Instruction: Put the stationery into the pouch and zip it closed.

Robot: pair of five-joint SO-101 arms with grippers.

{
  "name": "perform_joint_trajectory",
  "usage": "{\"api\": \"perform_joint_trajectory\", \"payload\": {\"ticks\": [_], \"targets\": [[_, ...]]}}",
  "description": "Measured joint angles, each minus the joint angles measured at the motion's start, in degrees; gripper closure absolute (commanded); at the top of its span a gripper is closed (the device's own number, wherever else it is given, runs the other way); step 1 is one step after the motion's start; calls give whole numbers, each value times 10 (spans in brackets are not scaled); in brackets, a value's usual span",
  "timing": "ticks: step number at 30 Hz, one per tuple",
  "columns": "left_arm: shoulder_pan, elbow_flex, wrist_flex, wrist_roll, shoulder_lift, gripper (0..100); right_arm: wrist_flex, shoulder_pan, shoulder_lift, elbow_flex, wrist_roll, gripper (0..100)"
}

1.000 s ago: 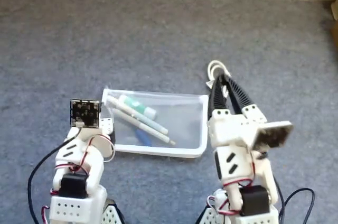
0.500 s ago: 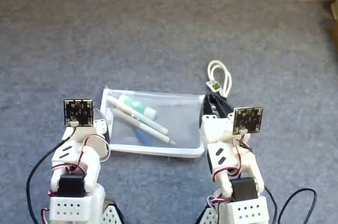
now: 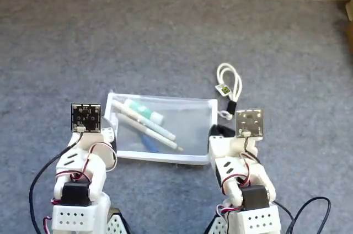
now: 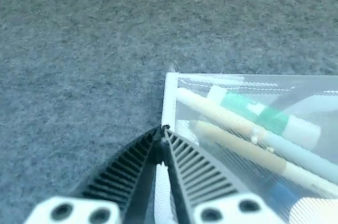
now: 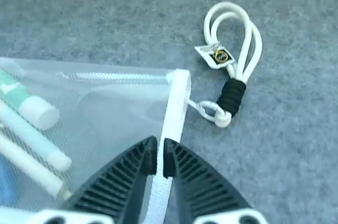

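**Layout at the moment shown.** A clear pouch (image 3: 187,129) lies flat on the grey surface (image 3: 165,35) between the two arms. The high view gives the whole arrangement. The pens (image 3: 148,126) lie slantwise inside the pouch toward the left arm's end, and a white pull cord (image 3: 230,79) trails off the far corner at the right arm's end. In the left wrist view, the left claw (image 4: 162,129) has its fingers together, with the tips meeting over the pouch's white end seam (image 4: 170,102). Whether they pinch the seam cannot be told. In the right wrist view, the right claw (image 5: 160,149) is drawn nearly together, with a thin slit between the fingers, and sits above the opposite end of the pouch. Contact there is likewise unclear. This view resolves detail that is small from above: the cord's black binding (image 5: 232,94), its tag (image 5: 215,55), and the ring (image 5: 207,109) linking the cord to the pouch corner.
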Motion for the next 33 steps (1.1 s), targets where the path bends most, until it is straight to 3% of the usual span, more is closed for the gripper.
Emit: {"api": "perform_joint_trajectory", "payload": {"ticks": [12,19,33], "targets": [[0,0,79,0,0,993,163,2,-1,0,0,978],[0,0,178,0,0,991,179,2,-1,0,-1,981],[-1,0,239,0,0,991,179,2,-1,0,-1,981]]}}
